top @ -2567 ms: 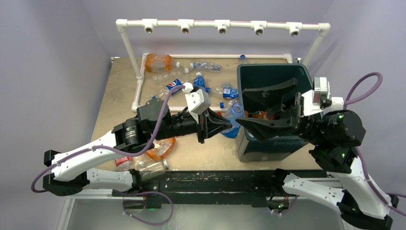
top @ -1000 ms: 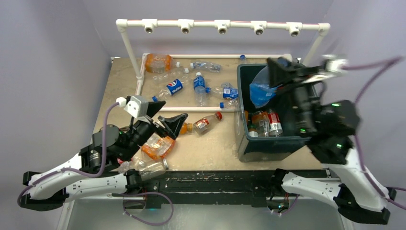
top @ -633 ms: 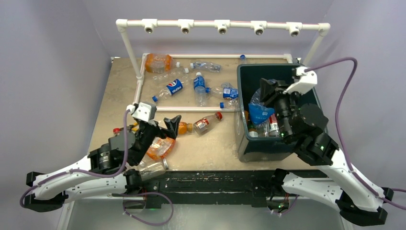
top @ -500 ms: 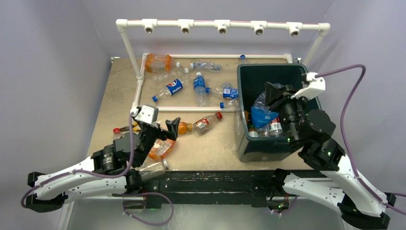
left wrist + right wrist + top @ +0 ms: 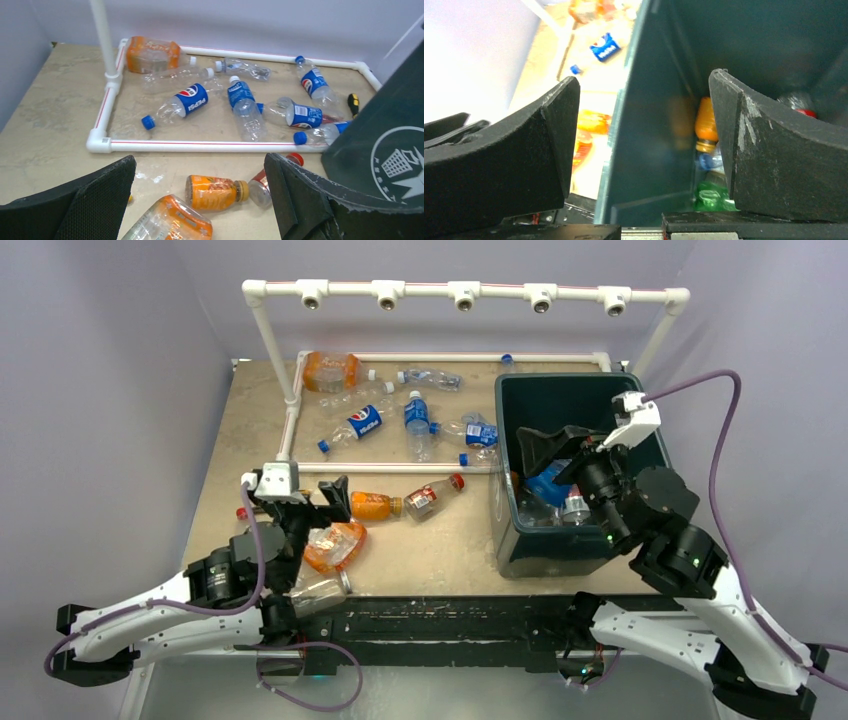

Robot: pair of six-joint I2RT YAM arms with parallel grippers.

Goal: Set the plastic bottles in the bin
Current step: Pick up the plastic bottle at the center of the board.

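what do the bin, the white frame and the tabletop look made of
Bin: dark green moulded plastic, matte, thick rim, printed white logo. White frame: likely PVC pipe, glossy, with elbow joints and a red stripe. Tabletop: beige mottled surface, stone or laminate; cannot tell which.

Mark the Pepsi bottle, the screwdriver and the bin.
Pepsi bottle (image 5: 194, 96): left wrist view, on its blue label.
screwdriver (image 5: 353, 104): left wrist view, on its handle.
bin (image 5: 360, 150): left wrist view, outer wall left of the logo.
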